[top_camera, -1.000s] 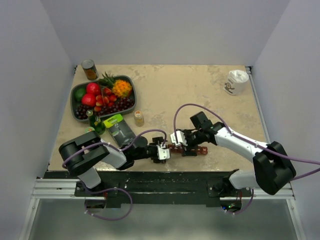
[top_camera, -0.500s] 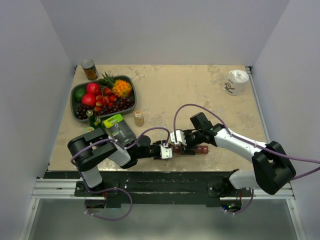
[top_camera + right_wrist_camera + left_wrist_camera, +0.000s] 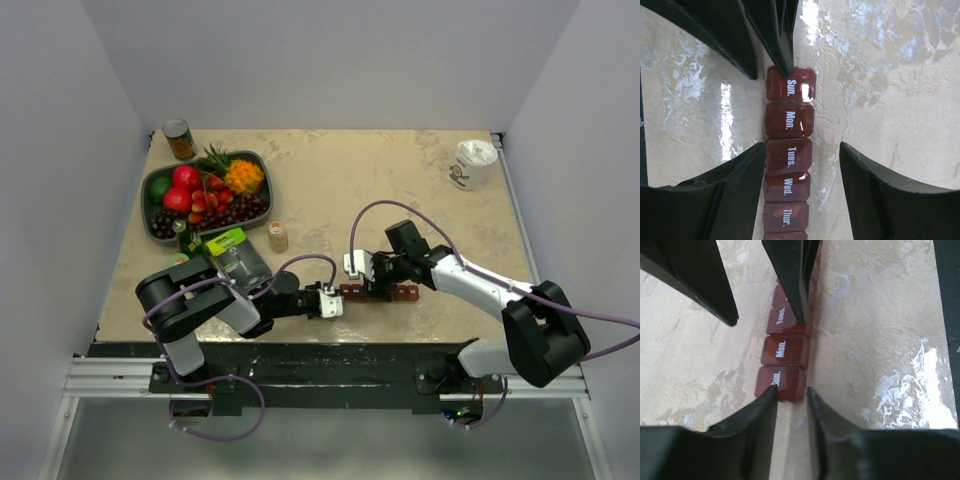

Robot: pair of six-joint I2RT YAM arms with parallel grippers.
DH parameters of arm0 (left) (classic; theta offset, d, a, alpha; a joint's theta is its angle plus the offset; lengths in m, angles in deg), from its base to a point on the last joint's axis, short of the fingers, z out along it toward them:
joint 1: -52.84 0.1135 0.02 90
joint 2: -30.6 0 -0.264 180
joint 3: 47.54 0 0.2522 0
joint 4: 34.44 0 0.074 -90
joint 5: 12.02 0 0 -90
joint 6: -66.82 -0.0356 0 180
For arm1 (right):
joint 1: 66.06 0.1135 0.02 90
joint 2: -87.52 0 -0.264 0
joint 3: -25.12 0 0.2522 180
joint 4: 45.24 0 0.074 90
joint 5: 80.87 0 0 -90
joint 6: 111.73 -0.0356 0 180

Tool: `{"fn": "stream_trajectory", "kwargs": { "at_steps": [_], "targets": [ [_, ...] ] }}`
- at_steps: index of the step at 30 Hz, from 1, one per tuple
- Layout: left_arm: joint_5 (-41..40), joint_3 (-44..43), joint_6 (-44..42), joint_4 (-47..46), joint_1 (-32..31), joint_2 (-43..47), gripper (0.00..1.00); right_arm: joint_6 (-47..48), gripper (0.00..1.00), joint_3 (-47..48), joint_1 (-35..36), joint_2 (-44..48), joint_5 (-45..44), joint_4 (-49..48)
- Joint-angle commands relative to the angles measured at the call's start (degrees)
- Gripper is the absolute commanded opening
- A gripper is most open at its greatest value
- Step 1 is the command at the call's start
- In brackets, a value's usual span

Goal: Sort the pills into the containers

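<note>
Containers [image 3: 787,120] may skid right.
Left claw [image 3: 791,392] is nearly clenched around their Sun. end; right claw [image 3: 801,146] straddles them, released, bracing nothing.

The beige mottled tabletop [image 3: 350,180] carried, far left, a grey-green oval bowl of fruit [image 3: 146,198] and a metal can [image 3: 179,139]; far right, a white crumpled cup [image 3: 472,164]. Left of centre stood a small clear bottle of tan-orange pills [image 3: 278,236], beside a dark green-labelled pouch [image 3: 242,262]. A dark red-brown translucent strip of lidded compartments [image 3: 403,294] lay near centre.
</note>
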Motion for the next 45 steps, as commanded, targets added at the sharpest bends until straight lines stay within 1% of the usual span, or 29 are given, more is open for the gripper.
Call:
{"fn": "stream_trajectory", "kwargs": {
  "at_steps": [1,2,4,6,8,13,16,18,21,22,25,32,37,41,45],
  "targets": [
    [-0.02,1.39,1.38,-3.64,-0.26,0.58,0.44,-0.43,0.64,1.36,-0.88,1.29,0.29,0.91],
    [-0.54,1.65,1.64,-4.08,-0.26,0.84,0.53,0.53,0.65,1.54,-0.97,0.94,1.16,1.62],
    [-1.25,1.57,1.82,-5.14,-0.26,0.93,0.6,1.33,0.66,1.89,-0.97,0.42,1.61,3.2],
    [-2.21,1.13,1.82,-5.49,-0.26,0.49,0.7,2.12,0.67,1.89,-1.06,-0.37,1.87,3.82],
    [-2.48,0.34,1.91,-5.76,-0.26,-0.38,0.73,2.21,0.67,2.07,-0.97,-0.73,1.7,3.91],
    [-1.17,-2.73,2.17,-2.61,-0.26,-2.84,0.74,1.77,0.67,2.15,-1.06,-1.17,1.35,3.65],
    [0.15,-4.76,2.17,0.38,-0.17,-4.16,0.71,1.69,0.67,2.16,-1.41,-1.26,1.34,3.56],
    [1.47,-5.72,2.26,1.88,-0.17,-4.87,0.67,1.6,0.67,2.15,-1.67,-1.17,1.43,3.56],
    [3.22,-6.78,2.7,4.96,0.09,-5.66,0.57,1.42,0.66,2.15,-2.11,-0.99,1.7,3.3],
    [3.75,-7.22,2.88,5.49,0.18,-6.01,0.51,1.33,0.66,2.07,-2.2,-0.91,1.7,3.3],
    [3.76,-7.4,3.23,6.72,0.45,-6.19,0.45,0.99,0.66,1.8,-2.29,-0.9,1.17,2.51],
    [3.23,-6.7,3.41,7.95,0.45,-5.31,0.42,-0.6,0.65,1.89,-2.55,-1.52,-1.81,0.67],
    [3.49,-6.26,2.7,9.27,0.36,-5.48,0.38,-3.32,0.64,3.29,-5.53,0.41,-0.33,-0.04],
    [3.58,-5.73,2.7,9.36,0.36,-5.4,0.38,-4.99,0.64,3.56,-6.59,1.03,-1.03,-1.36],
    [3.76,-5.55,2.79,9.62,0.36,-5.22,0.37,-6.66,0.63,5.05,-6.59,-0.37,-1.82,-2.59]
  ]
}}
